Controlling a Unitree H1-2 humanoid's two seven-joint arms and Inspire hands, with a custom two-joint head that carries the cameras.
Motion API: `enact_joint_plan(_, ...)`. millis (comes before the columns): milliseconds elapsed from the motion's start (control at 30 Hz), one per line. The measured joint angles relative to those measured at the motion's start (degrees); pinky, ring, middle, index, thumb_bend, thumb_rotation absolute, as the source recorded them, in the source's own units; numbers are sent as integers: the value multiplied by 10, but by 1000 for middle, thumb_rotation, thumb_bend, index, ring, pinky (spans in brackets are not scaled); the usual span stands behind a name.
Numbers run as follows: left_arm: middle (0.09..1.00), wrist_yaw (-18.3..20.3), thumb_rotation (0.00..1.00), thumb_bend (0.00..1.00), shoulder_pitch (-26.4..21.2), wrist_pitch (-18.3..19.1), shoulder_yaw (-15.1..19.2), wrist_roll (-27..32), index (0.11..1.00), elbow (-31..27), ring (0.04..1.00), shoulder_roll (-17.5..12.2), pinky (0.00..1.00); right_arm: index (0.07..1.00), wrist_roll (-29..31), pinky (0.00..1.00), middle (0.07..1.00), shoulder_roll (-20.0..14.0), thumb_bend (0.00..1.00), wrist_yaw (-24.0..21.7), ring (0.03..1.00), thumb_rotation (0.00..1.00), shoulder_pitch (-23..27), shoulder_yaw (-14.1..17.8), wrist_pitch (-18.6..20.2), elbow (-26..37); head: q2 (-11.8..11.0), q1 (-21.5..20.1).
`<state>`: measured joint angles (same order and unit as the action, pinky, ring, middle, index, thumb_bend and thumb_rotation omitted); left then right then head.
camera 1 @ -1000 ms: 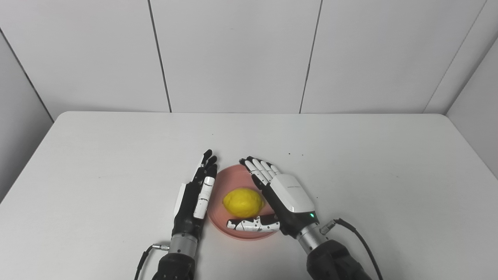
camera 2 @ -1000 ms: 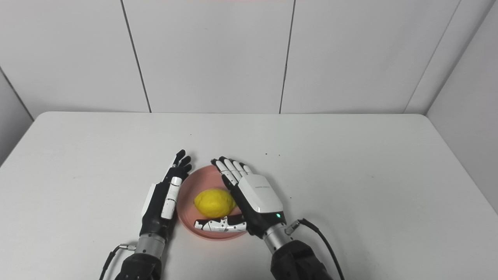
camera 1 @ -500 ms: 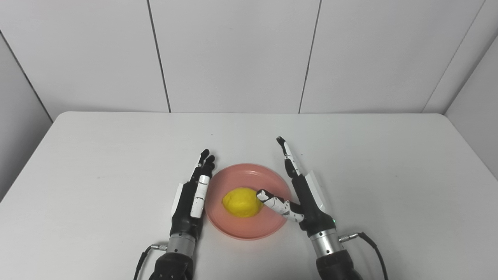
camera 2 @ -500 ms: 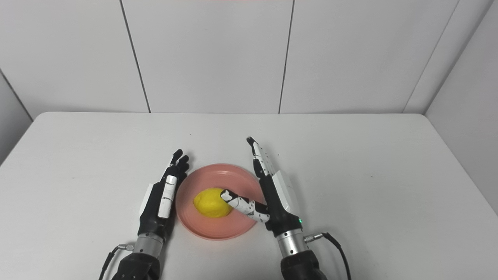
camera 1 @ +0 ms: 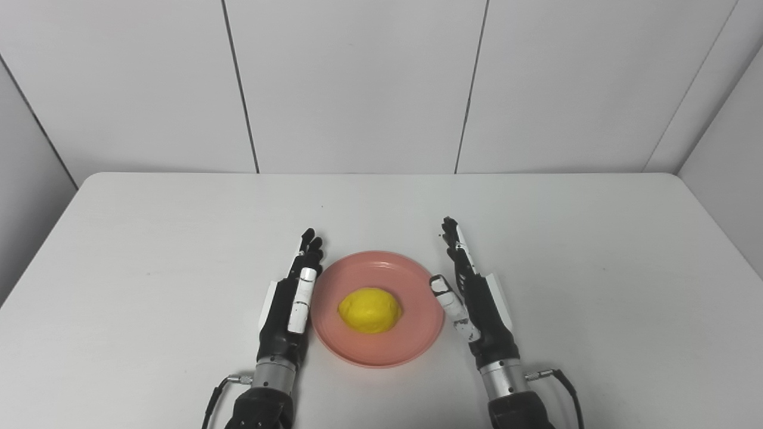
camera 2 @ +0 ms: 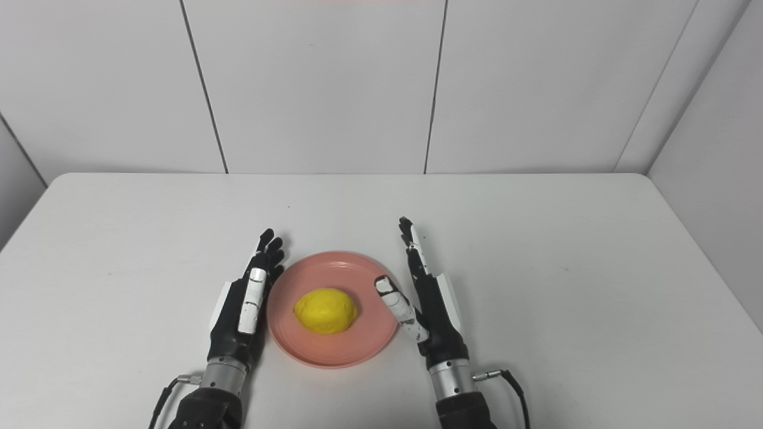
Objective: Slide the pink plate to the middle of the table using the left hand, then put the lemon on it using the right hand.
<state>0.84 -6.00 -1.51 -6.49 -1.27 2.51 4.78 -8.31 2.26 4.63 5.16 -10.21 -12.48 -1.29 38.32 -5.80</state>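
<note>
On the pink plate (camera 1: 411, 345) sits the lemon (camera 1: 369, 310), left hand (camera 1: 289, 307) and right hand (camera 1: 480, 310) flanking it, both spread wide, holding nothing.

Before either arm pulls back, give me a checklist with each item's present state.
1. Lemon rests on the pink plate: ok.
2. Right hand open, holding nothing: ok.
3. Right hand clear of the lemon: ok; its thumb sits near the plate's rim, contact cannot tell.
4. Left hand open beside the plate's left edge: ok; contact cannot tell.
5. Plate near the middle of the table: ok side to side, though toward the near edge.
</note>
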Motion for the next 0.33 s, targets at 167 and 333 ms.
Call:
enact_joint_plan(167, 1000, 10, 1000, 727, 8, 6, -1, 0, 1000, -14, 1000, -15, 1000, 1000, 37, 1000, 1000, 8, 698, -12, 1000, 998, -1, 14, 0, 0, -2, 4)
enact_joint_plan(333, 1000, 12, 1000, 726, 14, 8, -1, 0, 1000, -22, 1000, -21, 1000, 1000, 56, 1000, 1000, 12, 688, -20, 1000, 1000, -1, 21, 2, 0, -3, 5)
